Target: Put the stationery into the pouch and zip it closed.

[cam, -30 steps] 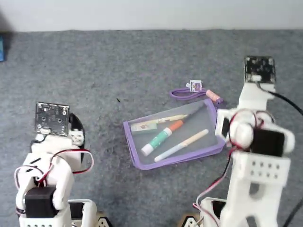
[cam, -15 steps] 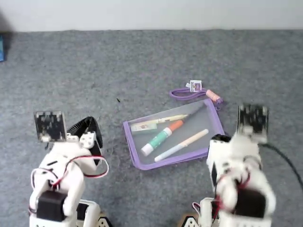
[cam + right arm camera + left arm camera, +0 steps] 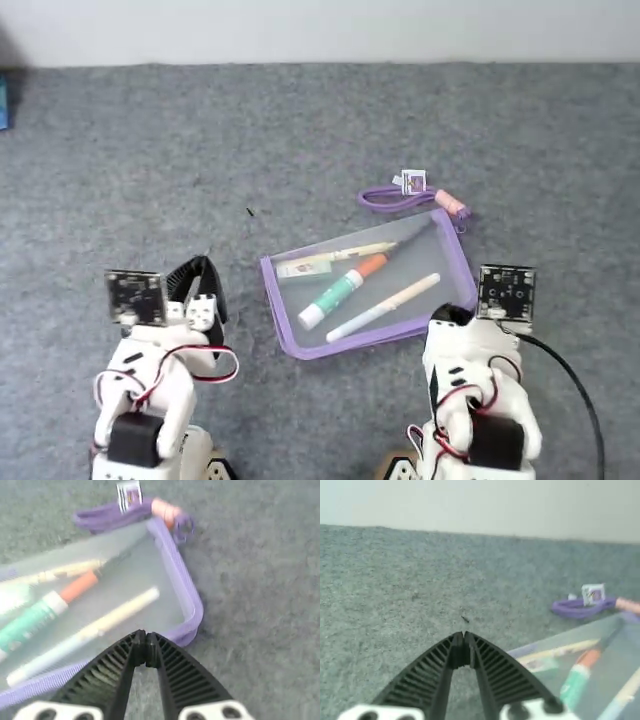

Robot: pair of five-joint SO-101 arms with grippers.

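Note:
A clear pouch with purple trim [image 3: 455,262] lies flat mid-table, holding a green-and-orange marker [image 3: 342,289], a cream pen [image 3: 385,307] and a thin pencil [image 3: 350,251]. Its purple strap and pink pull [image 3: 452,205] trail from the far right corner. My left gripper [image 3: 205,272] is shut and held near the table's front, left of the pouch [image 3: 600,680], with nothing in it [image 3: 463,639]. My right gripper [image 3: 145,641] is shut and hangs just above the pouch's near right edge [image 3: 192,605], apart from it; in the high view its black fingertips show at that edge.
Grey carpet [image 3: 150,150] covers the table up to a pale wall [image 3: 320,30] at the back. A small white tag [image 3: 413,182] sits on the strap. A dark blue object [image 3: 4,100] shows at the far left edge.
Both arms have folded back toward the table's front edge. The right arm came down close to the pouch's near right edge. The pouch and its contents have not moved.

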